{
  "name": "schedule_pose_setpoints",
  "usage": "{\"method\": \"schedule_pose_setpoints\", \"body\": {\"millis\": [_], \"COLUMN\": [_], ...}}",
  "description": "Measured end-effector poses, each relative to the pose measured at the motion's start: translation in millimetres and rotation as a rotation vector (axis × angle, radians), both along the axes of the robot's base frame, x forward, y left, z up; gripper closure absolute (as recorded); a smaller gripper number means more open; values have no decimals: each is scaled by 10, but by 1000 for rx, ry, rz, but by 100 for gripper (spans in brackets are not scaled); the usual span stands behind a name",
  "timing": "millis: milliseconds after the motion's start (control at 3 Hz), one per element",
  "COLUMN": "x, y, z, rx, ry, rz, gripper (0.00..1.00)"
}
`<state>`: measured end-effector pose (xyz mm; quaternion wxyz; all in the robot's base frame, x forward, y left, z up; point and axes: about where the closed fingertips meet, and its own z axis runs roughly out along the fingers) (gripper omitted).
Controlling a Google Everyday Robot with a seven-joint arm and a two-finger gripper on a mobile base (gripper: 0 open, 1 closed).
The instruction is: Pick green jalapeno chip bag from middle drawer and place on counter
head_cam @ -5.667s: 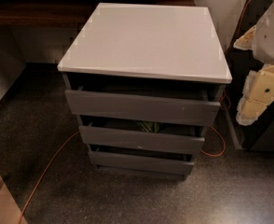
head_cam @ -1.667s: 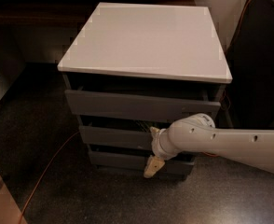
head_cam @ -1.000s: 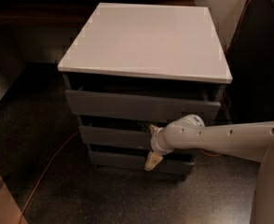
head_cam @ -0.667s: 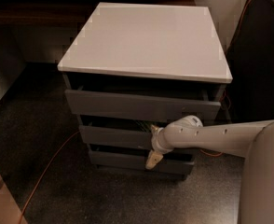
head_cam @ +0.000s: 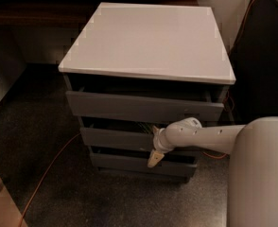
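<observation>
At frame centre, gripper (head_cam: 153, 146): jaws wide, empty, against middle drawer (head_cam: 115, 138)
green jalapeno chip bag (head_cam: 143, 125): unpicked, in drawer
counter (head_cam: 148, 37): no bag yet

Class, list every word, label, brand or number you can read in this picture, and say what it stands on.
None can be read.
The counter and the gripper, which is at the front of the middle drawer, carry no print.
The sliver of chip bag inside is too small to read.
</observation>
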<state>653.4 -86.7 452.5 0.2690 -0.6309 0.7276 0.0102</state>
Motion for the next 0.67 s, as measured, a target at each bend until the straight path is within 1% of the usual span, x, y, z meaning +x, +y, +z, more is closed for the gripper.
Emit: {"method": "schedule_pose_setpoints", "body": {"millis": [333, 667], "x": [164, 344], "y": [-51, -127], "z": [-132, -264], "rx": [5, -2], "ry": [17, 54], "rz": [-19, -40], "gripper": [0, 21]}}
